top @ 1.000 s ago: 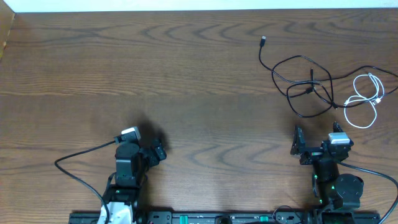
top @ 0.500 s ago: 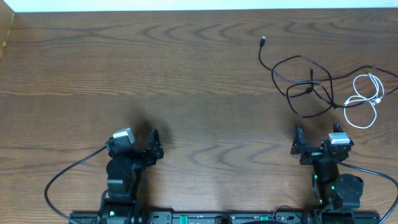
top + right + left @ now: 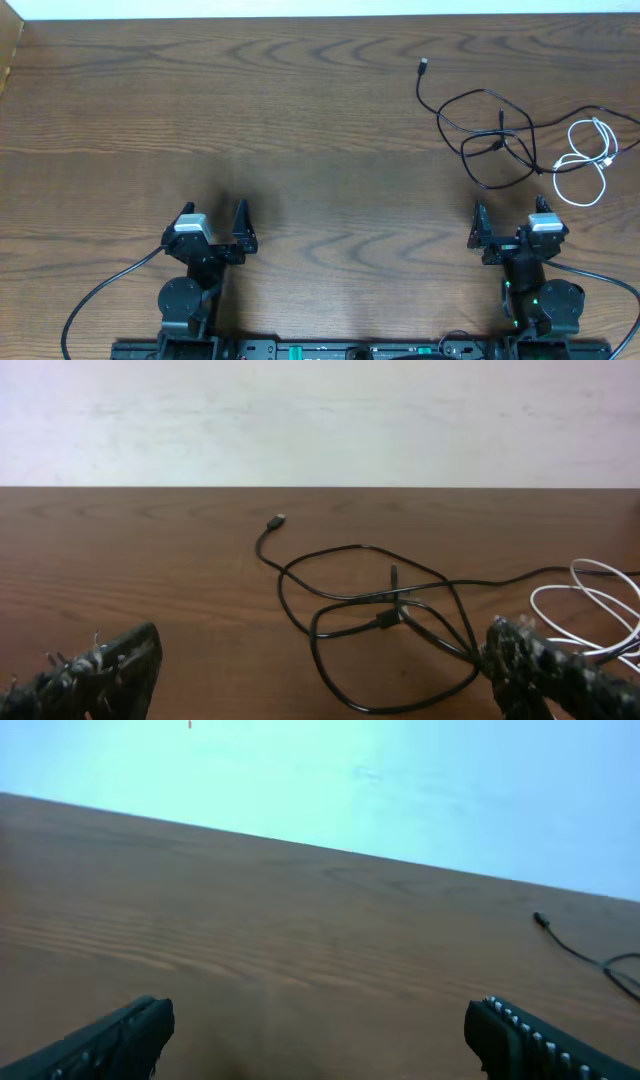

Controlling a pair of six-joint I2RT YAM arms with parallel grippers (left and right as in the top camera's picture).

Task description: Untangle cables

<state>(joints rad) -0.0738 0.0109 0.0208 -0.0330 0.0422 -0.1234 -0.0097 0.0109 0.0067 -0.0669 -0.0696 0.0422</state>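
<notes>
Jaws spread wide on both arms, nothing gripped. Two black cables (image 3: 388, 618) looped across each other at far right of bench (image 3: 300, 120), just ahead of right arm. White cable (image 3: 583, 160) beside them, perhaps overlapping one black strand; too thin to tell. Could pinch two strands at crossing and tighten tangle. Could drag whole bundle along, or sweep white loops off bench's right edge.

Your black two-finger left gripper (image 3: 213, 218) is tucked back low and points forward, its jaws spread wide with nothing between them. Your black two-finger right gripper (image 3: 510, 222) sits in the same folded pose on the other side, level with it, jaws just as wide and empty.
</notes>
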